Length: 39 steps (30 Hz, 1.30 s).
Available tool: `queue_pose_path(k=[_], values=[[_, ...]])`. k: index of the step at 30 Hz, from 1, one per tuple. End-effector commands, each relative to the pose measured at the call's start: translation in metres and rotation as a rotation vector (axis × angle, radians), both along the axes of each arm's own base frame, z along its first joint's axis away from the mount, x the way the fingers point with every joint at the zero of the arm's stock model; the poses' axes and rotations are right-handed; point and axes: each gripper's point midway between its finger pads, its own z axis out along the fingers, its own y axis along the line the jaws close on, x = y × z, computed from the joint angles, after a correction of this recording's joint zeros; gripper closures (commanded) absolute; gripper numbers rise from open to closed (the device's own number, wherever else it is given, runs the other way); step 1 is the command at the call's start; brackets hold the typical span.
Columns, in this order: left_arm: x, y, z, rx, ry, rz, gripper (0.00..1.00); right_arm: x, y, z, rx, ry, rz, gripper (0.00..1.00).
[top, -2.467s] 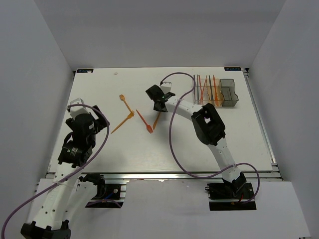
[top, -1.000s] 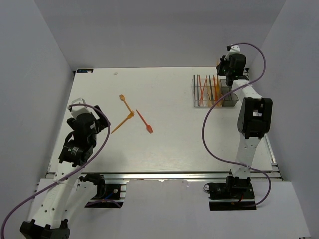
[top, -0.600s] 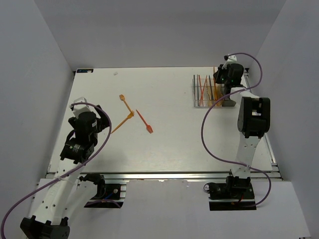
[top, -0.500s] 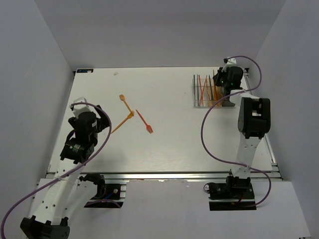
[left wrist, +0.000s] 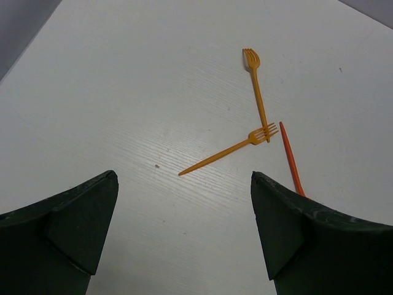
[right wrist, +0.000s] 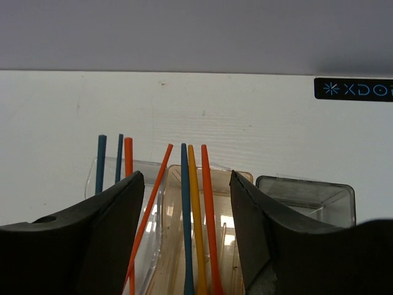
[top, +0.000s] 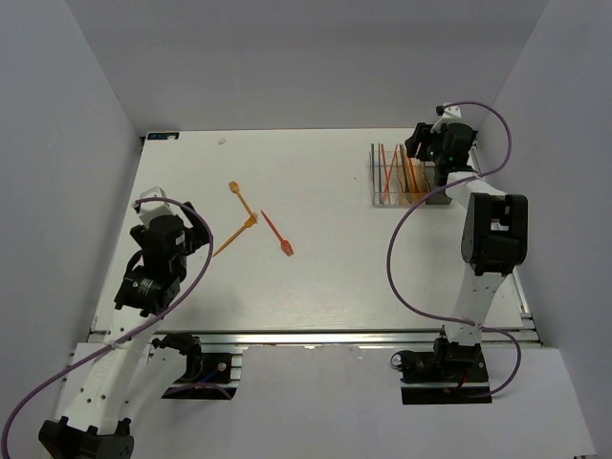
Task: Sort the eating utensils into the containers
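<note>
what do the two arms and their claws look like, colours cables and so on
The left arm and right arm are both built from white links and black joint housings, on black bases. A purple cable loops loosely along each one. The left claw and right claw each have two broad, dark, wedge-shaped fingers with a matte finish. No markings on the arms are legible.

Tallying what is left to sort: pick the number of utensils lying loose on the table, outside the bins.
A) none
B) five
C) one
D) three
D: an orange fork, a second orange fork and a red utensil lie on the bare table.
</note>
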Motion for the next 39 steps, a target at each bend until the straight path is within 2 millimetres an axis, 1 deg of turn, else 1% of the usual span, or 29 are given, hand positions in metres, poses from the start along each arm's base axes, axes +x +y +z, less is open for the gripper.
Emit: queue_pose_path(k=[1,3,4,5,6,7,8,9,11,12,13,14,15,17,18,19,20,21,22,23,24,26,28,29,30,31,33,37,39], values=[[0.0,-0.001,0.007,-0.003,-0.031,-0.006,0.02,0.003,0.0,0.065,0.006,-0.11,0.003,0.36],[-0.001,0.0,0.009,-0.003,-0.036,-0.003,0.02,0.0,0.0,0.08,0.012,-0.131,-0.001,0.36],[-0.001,0.0,0.008,-0.002,-0.034,-0.003,0.02,-0.002,0.002,0.082,0.008,-0.117,-0.017,0.34],[-0.001,0.0,0.008,-0.001,-0.033,-0.003,0.02,-0.003,0.002,0.088,-0.002,-0.119,-0.033,0.22],[0.0,0.001,0.008,-0.001,-0.035,0.001,0.02,-0.009,0.023,0.104,-0.017,-0.141,-0.02,0.13],[0.001,0.001,0.007,0.001,-0.028,0.003,0.02,-0.013,0.024,0.106,-0.035,-0.133,-0.05,0.11],[0.001,0.001,0.006,0.004,-0.021,0.006,0.02,-0.017,0.032,0.111,-0.046,-0.133,-0.052,0.11],[0.001,0.001,0.004,0.005,-0.013,0.009,0.02,-0.027,0.055,0.126,-0.04,-0.148,-0.025,0.11],[0.002,0.003,0.003,0.013,-0.005,0.022,0.02,-0.041,0.068,0.129,-0.054,-0.103,-0.057,0.11],[0.002,0.004,0.003,0.015,-0.002,0.025,0.02,-0.052,0.096,0.128,-0.056,-0.082,-0.011,0.11],[0.003,0.005,0.002,0.017,-0.001,0.031,0.02,-0.06,0.11,0.122,-0.057,-0.049,0.002,0.11],[0.003,0.006,0.001,0.021,0.005,0.037,0.02,-0.074,0.123,0.107,-0.071,0.018,0.019,0.11],[0.003,0.007,0.002,0.021,0.003,0.043,0.02,-0.089,0.156,0.099,-0.072,0.051,0.068,0.11],[0.001,0.012,0.002,0.034,0.005,0.073,0.02,-0.114,0.18,0.06,-0.076,0.201,0.069,0.11],[0.0,0.014,0.003,0.032,0.002,0.088,0.02,-0.133,0.213,0.049,-0.081,0.232,0.126,0.11],[-0.001,0.016,0.002,0.036,0.007,0.099,0.02,-0.144,0.229,0.041,-0.091,0.247,0.156,0.1],[-0.002,0.019,0.003,0.04,0.002,0.111,0.02,-0.163,0.261,0.028,-0.117,0.258,0.223,0.11],[-0.002,0.019,0.003,0.039,0.001,0.115,0.02,-0.172,0.278,0.021,-0.141,0.257,0.266,0.11],[-0.002,0.019,0.003,0.039,0.001,0.116,0.02,-0.177,0.293,0.0,-0.195,0.278,0.318,0.11],[-0.002,0.019,0.003,0.038,-0.001,0.113,0.02,-0.182,0.317,0.008,-0.202,0.26,0.364,0.14],[-0.002,0.019,0.003,0.037,0.002,0.113,0.02,-0.188,0.324,-0.004,-0.23,0.305,0.392,0.16],[-0.002,0.017,0.002,0.034,0.002,0.106,0.02,-0.191,0.355,-0.019,-0.231,0.37,0.466,0.28],[-0.002,0.017,0.002,0.033,0.003,0.103,0.02,-0.207,0.373,-0.044,-0.282,0.454,0.503,0.37],[-0.002,0.017,0.002,0.033,0.002,0.101,0.02,-0.215,0.374,-0.058,-0.311,0.488,0.505,0.38],[-0.002,0.016,0.003,0.033,0.001,0.098,0.02,-0.218,0.381,-0.057,-0.317,0.489,0.508,0.39],[-0.002,0.016,0.002,0.032,0.003,0.097,0.02,-0.224,0.382,-0.072,-0.344,0.526,0.509,0.4],[-0.001,0.015,0.003,0.03,0.0,0.089,0.02,-0.235,0.391,-0.081,-0.357,0.546,0.53,0.43],[-0.001,0.014,0.003,0.028,-0.001,0.084,0.02,-0.243,0.4,-0.105,-0.378,0.591,0.562,0.54],[-0.002,0.013,0.003,0.025,-0.005,0.08,0.02,-0.246,0.4,-0.11,-0.387,0.61,0.57,0.55]])
